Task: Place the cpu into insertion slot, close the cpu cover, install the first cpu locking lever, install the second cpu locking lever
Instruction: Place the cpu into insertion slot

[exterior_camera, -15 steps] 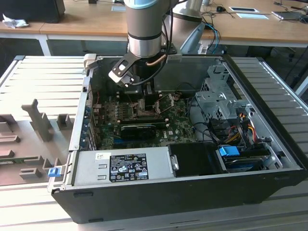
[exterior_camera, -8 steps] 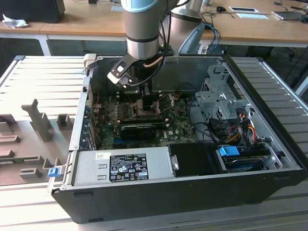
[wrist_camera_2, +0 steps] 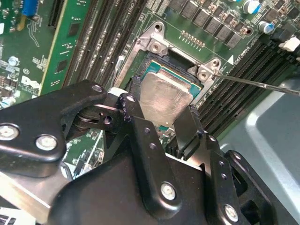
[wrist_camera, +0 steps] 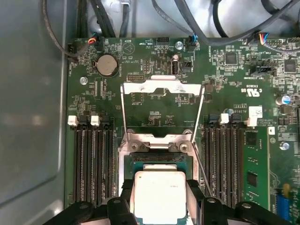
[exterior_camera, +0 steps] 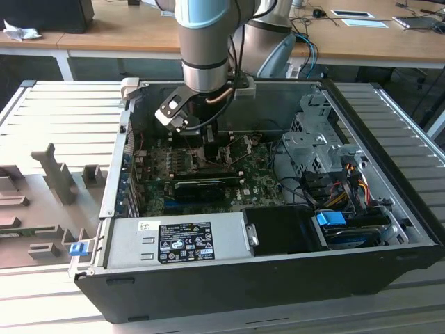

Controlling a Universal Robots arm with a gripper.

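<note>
Alt text: A robot arm point(exterior_camera: 205, 42) reaches down into an open computer case point(exterior_camera: 389, 209) that lies on its side on a slatted metal table point(exterior_camera: 62, 104). In the exterior view the gripper point(exterior_camera: 208, 147) is low over the green motherboard point(exterior_camera: 257, 184), near the middle of the case.

In both wrist views the gripper point(wrist_camera_2: 161, 110) point(wrist_camera: 161, 190) is clamped on the cpu point(wrist_camera_2: 164, 93) point(wrist_camera: 159, 199). One black finger point(wrist_camera: 126, 197) presses each of two opposite edges, and the pale silvery face points up toward the cameras. The cpu sits directly over the insertion slot point(wrist_camera: 159, 159) point(wrist_camera_2: 154, 63), whose dark rim shows just past the fingertips. In the second wrist view the cpu looks slightly tilted. Whether it already rests in the slot cannot be told.

Beyond the fingertips, on the far side of the slot, the cpu cover point(wrist_camera: 161, 86) stands swung open. It is a thin silver frame, and the board shows through its square centre. A thin wire locking lever point(wrist_camera: 199, 161) point(wrist_camera_2: 258, 84) runs beside the slot on one side of the gripper, raised clear of the slot. Long black memory slots point(wrist_camera: 91, 159) flank the gripper on both sides.
</note>
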